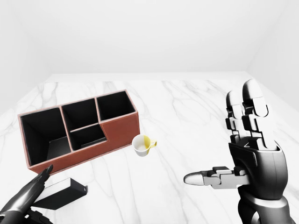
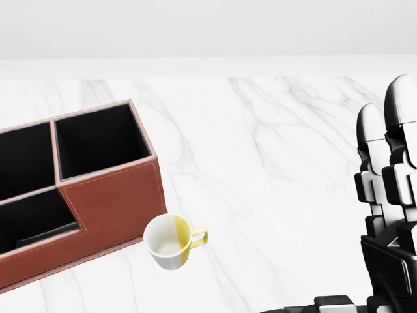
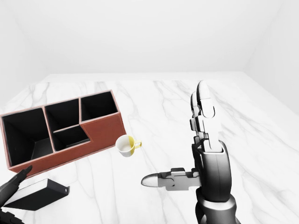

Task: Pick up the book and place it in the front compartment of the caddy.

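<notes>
The right hand (image 1: 233, 154) is held upright, fingers together and thumb out; the left hand (image 1: 25, 196) is opened beside the book (image 1: 60, 192).

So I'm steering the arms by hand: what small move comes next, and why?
Probably lower the left hand onto the flat black book and close on it. That open hand hovers at the book's left edge, nothing is gripped, the brown leather caddy sits empty, and the open right hand is far off.
</notes>
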Motion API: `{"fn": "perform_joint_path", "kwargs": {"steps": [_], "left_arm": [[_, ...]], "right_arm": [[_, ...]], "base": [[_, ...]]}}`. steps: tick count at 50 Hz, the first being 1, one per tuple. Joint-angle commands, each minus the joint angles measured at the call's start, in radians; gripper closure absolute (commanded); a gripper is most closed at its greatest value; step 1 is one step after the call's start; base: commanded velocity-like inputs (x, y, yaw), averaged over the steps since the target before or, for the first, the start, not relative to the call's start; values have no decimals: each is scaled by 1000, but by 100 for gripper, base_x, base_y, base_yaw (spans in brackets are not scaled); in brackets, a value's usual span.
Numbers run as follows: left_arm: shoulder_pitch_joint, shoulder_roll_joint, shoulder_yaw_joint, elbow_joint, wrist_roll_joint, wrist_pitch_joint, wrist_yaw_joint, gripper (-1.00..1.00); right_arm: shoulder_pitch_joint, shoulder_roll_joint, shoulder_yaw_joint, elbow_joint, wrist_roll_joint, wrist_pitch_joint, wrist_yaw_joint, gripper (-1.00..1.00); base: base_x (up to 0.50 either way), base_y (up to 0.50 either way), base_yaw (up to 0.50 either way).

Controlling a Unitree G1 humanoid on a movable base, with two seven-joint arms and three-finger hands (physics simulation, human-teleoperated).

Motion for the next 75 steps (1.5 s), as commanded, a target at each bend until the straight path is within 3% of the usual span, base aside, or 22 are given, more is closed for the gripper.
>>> {"fn": "perform_joint_path", "kwargs": {"steps": [1,3,4,5,6,7,31,32,34,39,47,51,55,56,58,67,68,75], "left_arm": [[-43,23,-50,214,44,0,0,-100],[-44,28,-52,217,35,0,0,-78],[-45,32,-54,226,40,0,0,-6],[-44,32,-54,228,38,0,0,36],[-42,33,-56,231,31,0,0,55],[-40,31,-56,224,18,0,0,89],[-42,19,-58,213,-1,0,0,88],[-37,18,-45,143,-64,0,0,89],[-53,13,-40,164,-41,0,0,89],[-103,27,-8,43,-144,0,0,89],[-235,104,26,-129,-277,0,0,91],[-337,194,31,-195,-346,0,0,92],[-335,198,29,-196,-349,0,0,92],[-453,300,35,-230,-401,0,0,91],[-477,340,24,-235,-418,0,0,91],[-574,445,-44,-174,-411,0,0,91],[-603,464,-75,-115,-355,0,0,91],[-669,502,-135,-39,-336,0,0,91]], "right_arm": [[-40,11,-42,34,36,0,0,-100],[-45,10,-42,34,35,0,0,-100],[-45,10,-41,36,33,0,-1,-100],[-46,10,-41,35,34,0,0,-100],[-46,10,-41,35,34,0,0,-100],[-48,10,-40,32,32,0,-1,-100],[-43,12,-45,20,17,0,0,-100],[-44,12,-45,19,17,0,0,-100],[-46,12,-45,15,15,0,1,-100],[-47,13,-46,20,16,0,4,-100],[-37,15,-57,16,25,0,9,-100],[-25,18,-61,23,31,0,10,-100],[-25,18,-61,23,31,0,10,-100],[-18,21,-70,20,39,0,13,-100],[-17,22,-66,26,40,0,13,-100],[-20,22,-71,4,42,0,17,-100],[-16,22,-72,5,43,0,17,-100],[-20,23,-81,0,41,0,22,-100]], "base": [[0,0,0],[0,0,0],[0,0,0],[0,0,0],[0,0,0],[0,0,0],[0,0,0],[0,0,0],[0,0,0],[0,0,0],[0,0,0],[0,0,0],[0,0,0],[0,0,0],[0,0,0],[0,0,0],[0,0,0],[0,0,0]]}}
